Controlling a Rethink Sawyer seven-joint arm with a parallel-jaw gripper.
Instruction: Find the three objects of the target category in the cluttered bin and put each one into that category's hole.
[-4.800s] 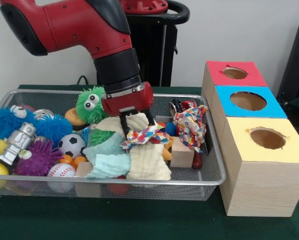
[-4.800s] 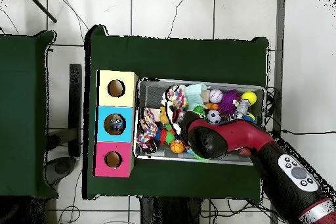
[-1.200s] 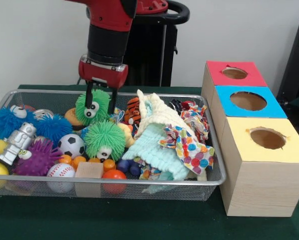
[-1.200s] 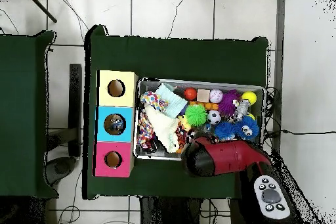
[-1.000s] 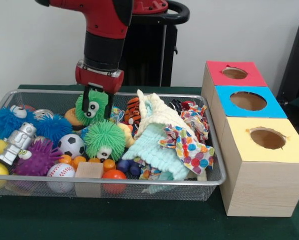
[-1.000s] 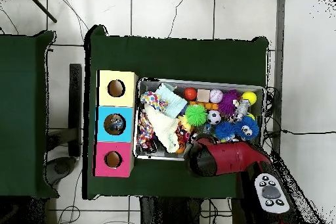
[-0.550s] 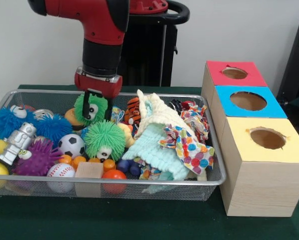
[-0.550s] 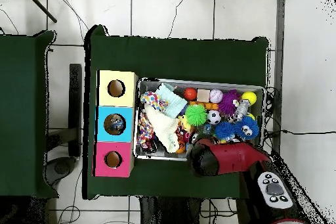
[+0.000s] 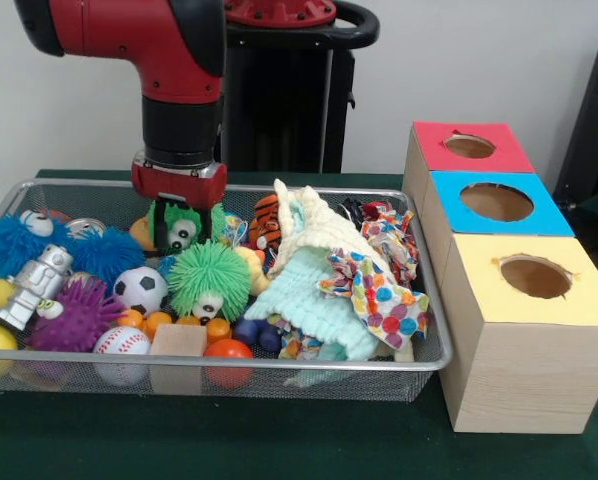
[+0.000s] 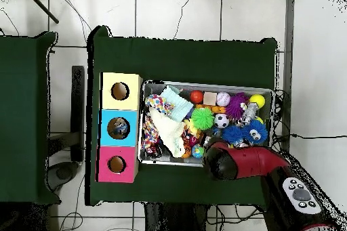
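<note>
Green fuzzy toy (image 9: 182,226) between the open gripper (image 9: 183,226) fingers.
Wire bin (image 9: 431,338) clutter hides its lower half; overhead, the arm covers it.

Even bright indoor light, soft shadows

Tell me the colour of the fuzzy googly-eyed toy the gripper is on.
Green: the fuzzy toy sits between the gripper fingers, clearest in the front view.

I count three boxes beside my bin: one red (image 9: 469,147), one blue (image 9: 497,203), one yellow (image 9: 532,278). Inside the bin sit two green fuzzy balls (image 9: 210,279), two blue fuzzy balls (image 9: 14,243), one purple spiky ball (image 9: 74,315) and one silver robot (image 9: 37,283).
</note>
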